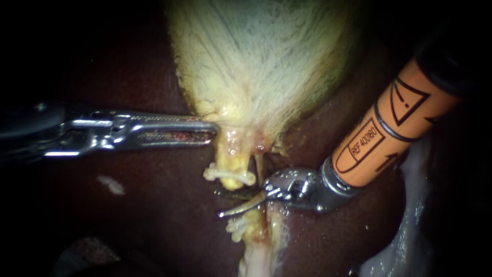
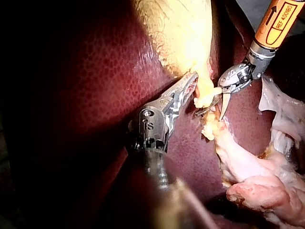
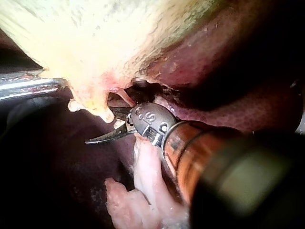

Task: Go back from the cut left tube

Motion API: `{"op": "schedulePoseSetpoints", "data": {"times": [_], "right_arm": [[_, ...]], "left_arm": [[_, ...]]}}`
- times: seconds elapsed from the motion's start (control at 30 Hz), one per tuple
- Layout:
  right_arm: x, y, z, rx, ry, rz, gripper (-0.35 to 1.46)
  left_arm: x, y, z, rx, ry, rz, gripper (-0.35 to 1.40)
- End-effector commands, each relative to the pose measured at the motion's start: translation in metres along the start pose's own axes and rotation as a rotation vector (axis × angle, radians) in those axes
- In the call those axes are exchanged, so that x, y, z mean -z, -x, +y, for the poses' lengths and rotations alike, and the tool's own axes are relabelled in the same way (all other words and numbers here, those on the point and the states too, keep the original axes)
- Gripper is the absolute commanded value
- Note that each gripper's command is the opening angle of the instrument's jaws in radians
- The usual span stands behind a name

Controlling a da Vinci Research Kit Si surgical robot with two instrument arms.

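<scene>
Jaws of your right instrument [image 1: 220, 203] stand apart, empty, in the gap of the cut left tube [image 1: 229, 159], between its clipped upper stump and lower stump. Your left instrument [image 1: 207, 131] clamps the gallbladder [image 1: 261, 61] at its lower edge.

Count log | instruments: 2, left instrument [image 1: 214, 129], right instrument [image 1: 220, 203] | gallbladder [image 1: 261, 56]: 1 | liver [image 1: 154, 205]: 1 | clips: 3, upper clip [image 1: 229, 175], two lower clips [image 1: 237, 226] | cut tube ends: 2, upper end [image 1: 230, 153], lower end [image 1: 254, 233]

The dark red liver [image 1: 154, 225] carries the pale gallbladder [image 1: 261, 56] lying directly on it.
</scene>
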Motion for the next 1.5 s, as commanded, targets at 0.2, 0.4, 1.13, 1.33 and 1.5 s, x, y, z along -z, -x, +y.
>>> {"op": "schedulePoseSetpoints", "data": {"times": [0.2, 0.4, 1.13, 1.33, 1.5], "right_arm": [[0.0002, 0.0002, -0.0008, 0.003, -0.005, -0.001, 0.94], [0.0014, 0.0012, -0.0035, 0.067, -0.026, -0.011, 1.11], [0.0136, 0.0005, -0.0014, 0.528, 0.318, 0.043, 1.43], [0.0144, 0.0003, -0.0014, 0.580, 0.345, 0.033, 1.43], [0.0145, 0.0003, -0.0014, 0.591, 0.347, 0.031, 1.43]], "left_arm": [[0.0000, 0.0000, 0.0000, 0.000, 0.000, 0.000, -0.35], [0.0001, -0.0001, 0.0001, 0.000, -0.001, 0.000, -0.35], [0.0002, -0.0001, 0.0003, 0.000, -0.002, 0.000, -0.35], [0.0001, -0.0001, 0.0003, 0.000, -0.002, 0.000, -0.35], [-0.0004, -0.0004, 0.0004, -0.002, 0.001, -0.001, -0.35]]}}
